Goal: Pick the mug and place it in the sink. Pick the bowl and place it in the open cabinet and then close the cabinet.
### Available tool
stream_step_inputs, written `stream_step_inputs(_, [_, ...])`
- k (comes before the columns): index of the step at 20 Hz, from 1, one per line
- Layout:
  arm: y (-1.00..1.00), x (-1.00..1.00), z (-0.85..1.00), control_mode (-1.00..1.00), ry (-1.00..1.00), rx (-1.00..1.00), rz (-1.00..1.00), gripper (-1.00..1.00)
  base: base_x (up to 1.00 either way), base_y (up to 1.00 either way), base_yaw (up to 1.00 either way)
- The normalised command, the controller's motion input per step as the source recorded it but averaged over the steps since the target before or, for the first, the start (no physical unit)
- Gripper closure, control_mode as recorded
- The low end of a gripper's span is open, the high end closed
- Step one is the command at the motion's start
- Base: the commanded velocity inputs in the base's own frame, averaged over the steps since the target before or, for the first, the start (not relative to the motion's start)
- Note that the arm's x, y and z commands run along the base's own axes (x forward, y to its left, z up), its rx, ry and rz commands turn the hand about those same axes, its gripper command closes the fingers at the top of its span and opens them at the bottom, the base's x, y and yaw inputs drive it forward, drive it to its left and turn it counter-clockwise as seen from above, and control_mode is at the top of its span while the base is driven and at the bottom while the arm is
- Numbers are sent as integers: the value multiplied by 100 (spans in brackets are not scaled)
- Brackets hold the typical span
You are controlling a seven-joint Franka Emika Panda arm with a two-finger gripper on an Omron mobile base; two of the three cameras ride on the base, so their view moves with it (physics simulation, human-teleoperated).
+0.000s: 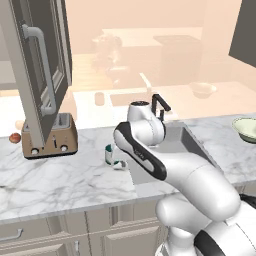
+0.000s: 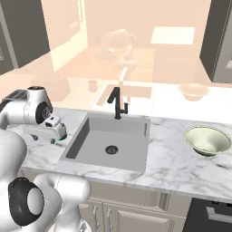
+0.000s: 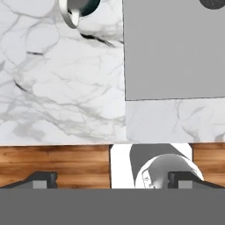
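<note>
While I hold the arm over the white marble worktop (image 1: 60,180), the mug (image 1: 109,154) stands upright just left of the sink (image 2: 108,136), its long axis vertical and its mouth facing up. It is a short cylinder, teal above and pale below; in the hand view I see it from above at the top edge, handle toward me. The gripper (image 3: 113,178) hangs above the worktop's front edge with its dark fingertips (image 3: 41,178) spread wide and nothing between them. The sink is a smooth grey rectangular basin with a round drain and a dark faucet (image 2: 118,103). The bowl (image 2: 207,140), wide, shallow and pale green, sits upright near the worktop's right end. The cabinet (image 1: 42,70) door hangs open above a toaster (image 1: 50,137).
</note>
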Motion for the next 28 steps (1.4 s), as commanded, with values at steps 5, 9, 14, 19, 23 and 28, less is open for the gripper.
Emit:
stream_step_inputs(5, [16, 5, -11, -100, 1, 2, 0, -100, 0, 0, 0])
stream_step_inputs(9, [9, 25, -3, -100, 0, 0, 0, -100, 0, 0, 0])
stream_step_inputs(14, [0, 39, 0, -100, 0, 0, 0, -100, 0, 0, 0])
stream_step_inputs(19, [5, 35, 0, -100, 1, 0, 0, -100, 0, 0, 0])
stream_step_inputs(23, [23, 31, -2, -100, 0, 0, 0, -100, 0, 0, 0])
stream_step_inputs(28, [20, 25, -6, -100, 0, 0, 0, -100, 0, 0, 0])
